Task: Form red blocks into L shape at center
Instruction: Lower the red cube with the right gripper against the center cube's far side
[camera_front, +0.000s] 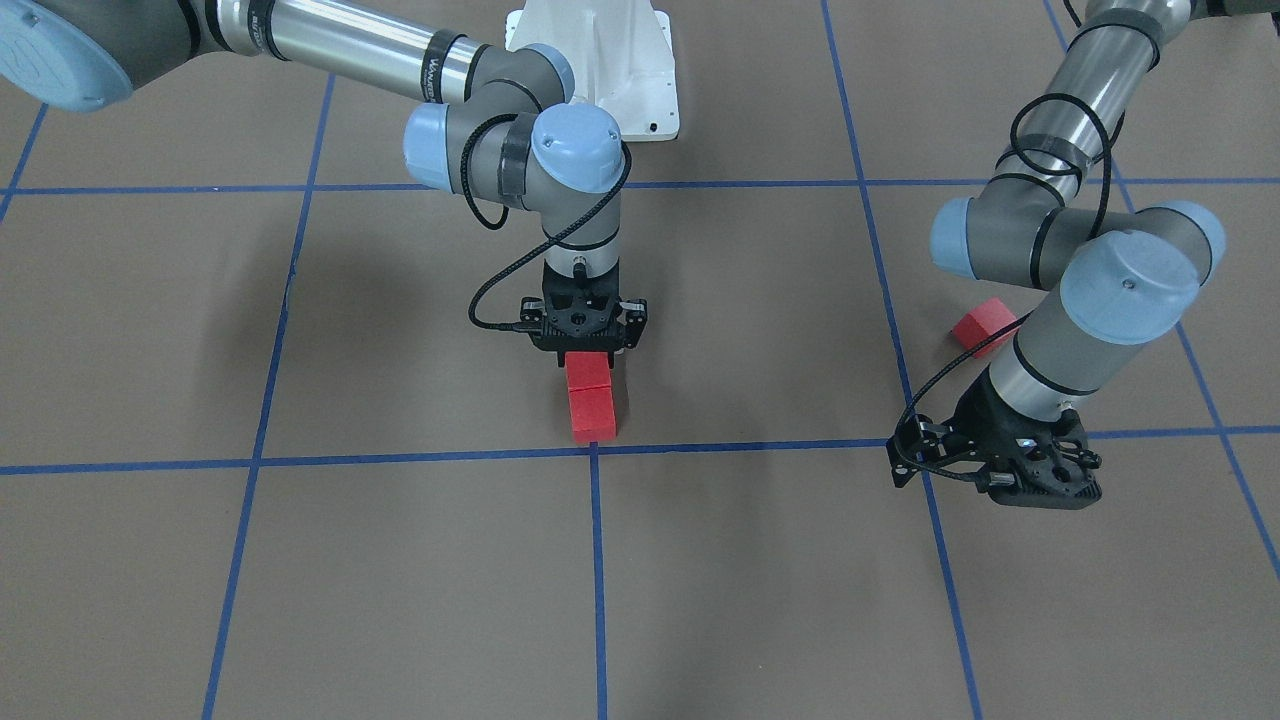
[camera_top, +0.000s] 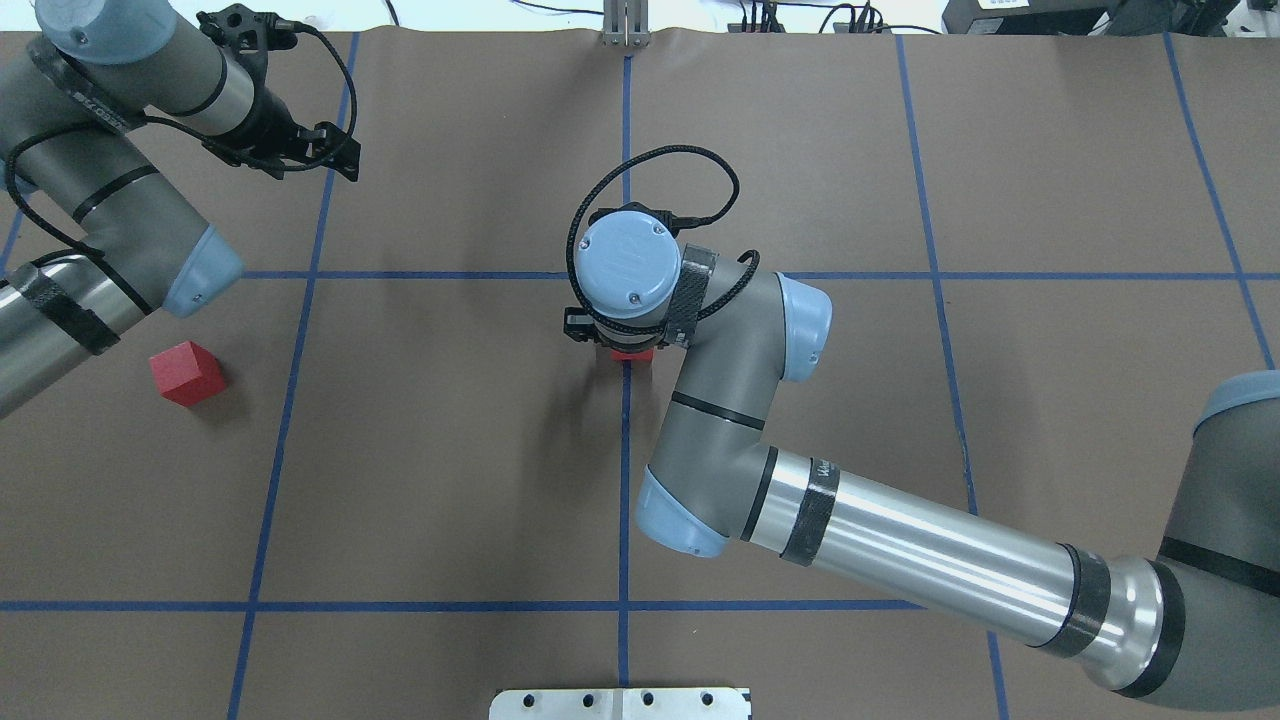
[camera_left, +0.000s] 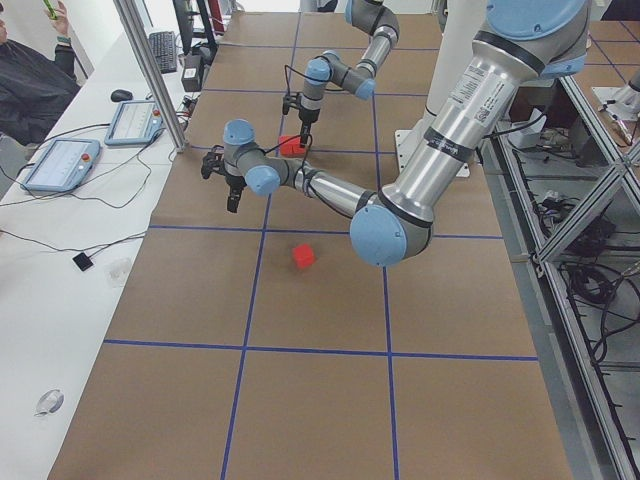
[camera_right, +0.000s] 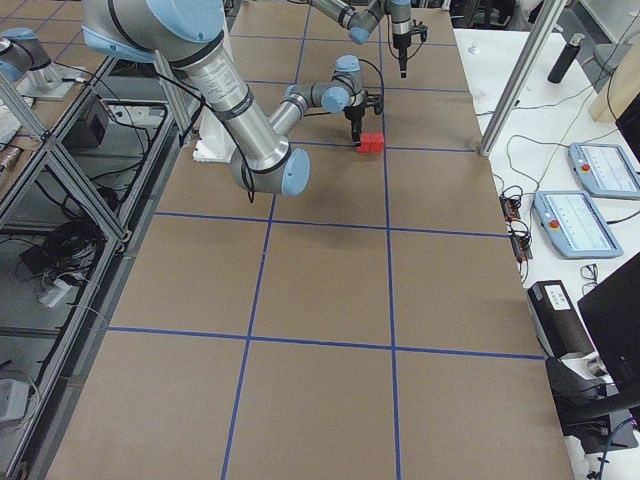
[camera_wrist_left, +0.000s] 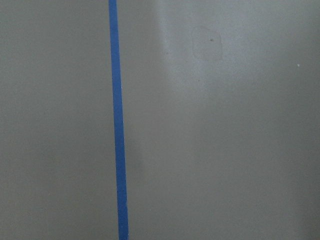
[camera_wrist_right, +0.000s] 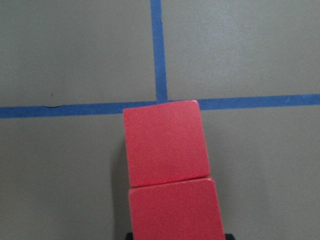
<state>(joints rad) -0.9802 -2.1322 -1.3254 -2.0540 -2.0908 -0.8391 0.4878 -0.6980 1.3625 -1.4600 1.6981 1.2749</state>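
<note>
Two red blocks (camera_front: 592, 400) sit touching in a row just on the robot's side of the center crossing (camera_front: 595, 450). In the right wrist view the far block (camera_wrist_right: 165, 142) meets the crossing (camera_wrist_right: 160, 102), and the near block (camera_wrist_right: 172, 210) sits slightly skewed against it. My right gripper (camera_front: 588, 352) points straight down and is opening around the near block at table level. Its fingers are mostly hidden. The third red block (camera_top: 186, 372) lies alone beside my left forearm. My left gripper (camera_top: 340, 150) hovers open and empty, well away from the third block.
Brown paper with blue tape grid lines (camera_wrist_left: 117, 125) covers the table. The robot's white base plate (camera_front: 600, 70) stands behind the center. My right arm's elbow (camera_top: 720, 440) hangs over the table behind the blocks. Operators' tablets (camera_left: 60, 160) lie off the table's far side.
</note>
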